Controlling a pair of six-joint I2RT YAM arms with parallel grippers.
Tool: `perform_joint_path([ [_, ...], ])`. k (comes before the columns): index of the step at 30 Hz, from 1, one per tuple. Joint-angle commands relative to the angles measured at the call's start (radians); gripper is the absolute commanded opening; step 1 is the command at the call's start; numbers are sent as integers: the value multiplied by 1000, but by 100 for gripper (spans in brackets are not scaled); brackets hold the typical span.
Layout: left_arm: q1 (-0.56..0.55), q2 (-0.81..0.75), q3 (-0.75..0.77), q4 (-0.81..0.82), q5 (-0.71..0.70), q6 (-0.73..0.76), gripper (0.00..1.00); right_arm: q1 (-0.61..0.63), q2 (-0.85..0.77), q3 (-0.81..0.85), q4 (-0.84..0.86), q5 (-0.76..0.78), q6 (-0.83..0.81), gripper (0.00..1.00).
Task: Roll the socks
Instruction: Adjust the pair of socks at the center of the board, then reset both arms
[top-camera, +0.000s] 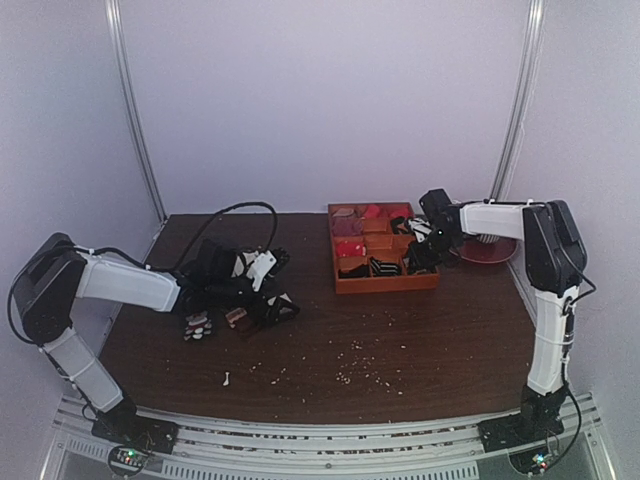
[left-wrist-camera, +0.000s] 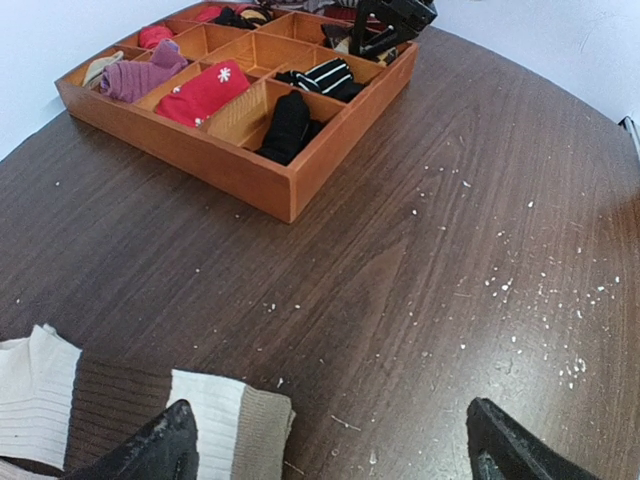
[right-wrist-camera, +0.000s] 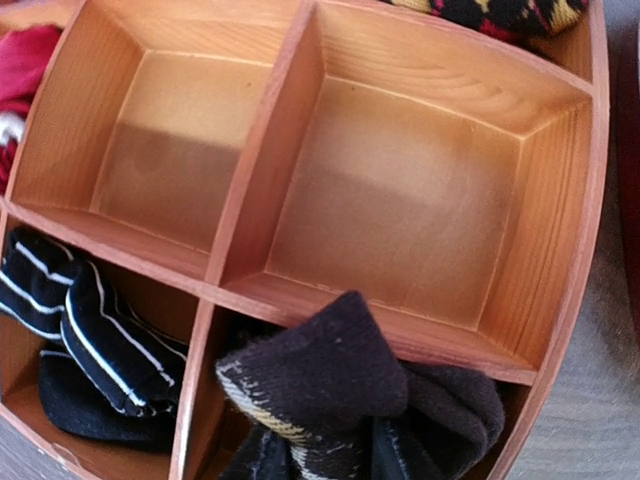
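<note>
The argyle socks are a dark bundle with cream and yellow lines, sitting in the near right compartment of the wooden tray. My right gripper is closed around this bundle, and the cloth hides its fingertips. In the top view the right gripper is low over the tray's near right corner. My left gripper is open wide and empty just above the table. Its left finger rests over a brown-and-cream striped sock. The left gripper is at the table's left.
Other tray compartments hold a black-and-white striped roll, a black roll, red and purple socks. Two compartments in the right wrist view hold nothing. A red dish stands right of the tray. Crumbs dot the table.
</note>
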Motion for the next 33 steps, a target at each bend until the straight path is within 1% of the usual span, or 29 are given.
perform_joint_path([
  [1, 1, -15, 26, -1, -58, 8, 93, -12, 26, -56, -63, 94, 20, 38],
  [3, 1, -28, 31, -1, -88, 2, 95, -12, -48, -78, -27, 89, 23, 49],
  [5, 2, -37, 36, 4, -112, -7, 98, -12, -119, -90, 7, 81, 21, 56],
  [6, 2, -41, 39, 8, -123, -17, 98, -12, -148, -90, 18, 73, 19, 70],
  [7, 1, -45, 41, 15, -131, -21, 98, -13, -179, -89, 29, 66, 15, 95],
  [8, 1, -48, 46, 18, -140, -23, 98, -12, -208, -86, 36, 56, 12, 99],
  [12, 2, -65, 60, 16, -210, -39, 98, -13, -315, -86, 59, 32, 4, 100],
  [15, 2, -93, 60, 18, -269, -46, 98, -12, -392, -127, 101, 1, 2, 100],
  [18, 2, -130, 56, 18, -348, -62, 98, -12, -455, -186, 138, -77, -4, 100],
  [20, 6, -163, 50, 17, -402, -77, 98, -11, -493, -221, 152, -157, -1, 100],
  [22, 13, -192, 41, 19, -444, -98, 98, -9, -532, -273, 209, -127, 76, 100],
  [25, 20, -233, 28, 17, -491, -122, 98, 0, -603, -346, 272, -82, 102, 100],
  [30, 25, -280, 29, -18, -551, -146, 98, 13, -745, -534, 487, 56, 165, 100],
  [31, 25, -290, 28, -20, -559, -150, 98, 12, -759, -554, 510, 62, 173, 100],
  [33, 25, -308, 19, -13, -572, -159, 98, 12, -764, -550, 496, 74, 169, 100],
])
